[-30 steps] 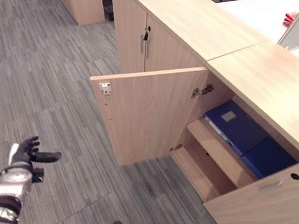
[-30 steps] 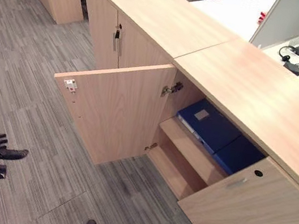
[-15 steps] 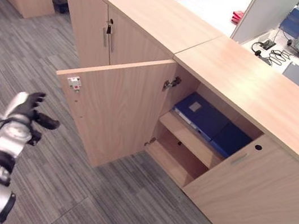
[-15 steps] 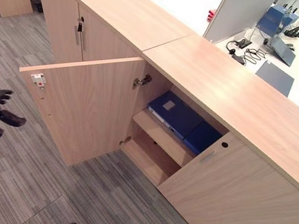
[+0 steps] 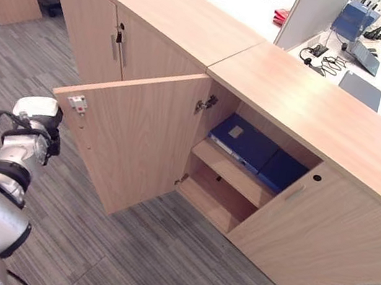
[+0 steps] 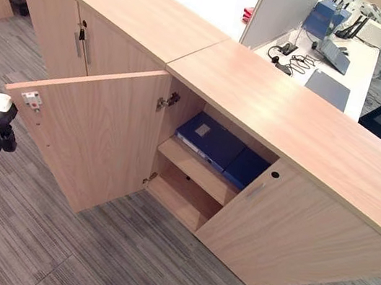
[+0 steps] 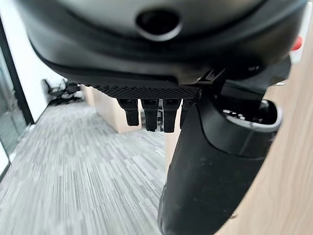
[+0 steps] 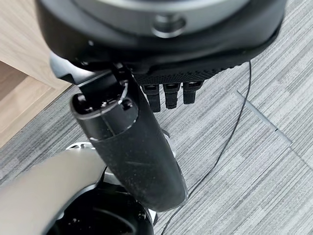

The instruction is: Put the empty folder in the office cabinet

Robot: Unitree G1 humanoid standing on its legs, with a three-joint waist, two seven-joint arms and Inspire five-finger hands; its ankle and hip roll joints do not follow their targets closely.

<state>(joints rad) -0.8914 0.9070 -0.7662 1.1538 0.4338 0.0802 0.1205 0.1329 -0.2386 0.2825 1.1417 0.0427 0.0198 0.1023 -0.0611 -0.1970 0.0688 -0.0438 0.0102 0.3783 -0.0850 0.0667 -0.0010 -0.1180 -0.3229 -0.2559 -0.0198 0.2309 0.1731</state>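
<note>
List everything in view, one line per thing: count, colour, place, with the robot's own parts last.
Office cabinet: one, light wood, long run along the right, one door swung open.
Folders: two, blue, lying side by side on the upper shelf inside the open compartment.
Lower shelf: one, light wood, nothing seen on it.
Closed cabinet doors: light wood with metal handles, further along to the left.
Desk: one, white, behind the cabinet, with a divider panel, cables and a blue item.
Carpet: grey striped floor.
Left hand: one, dark, beside the open door's edge, fingers straight.
Right hand: one, dark, over the carpet, fingers straight, holding nothing.
</note>
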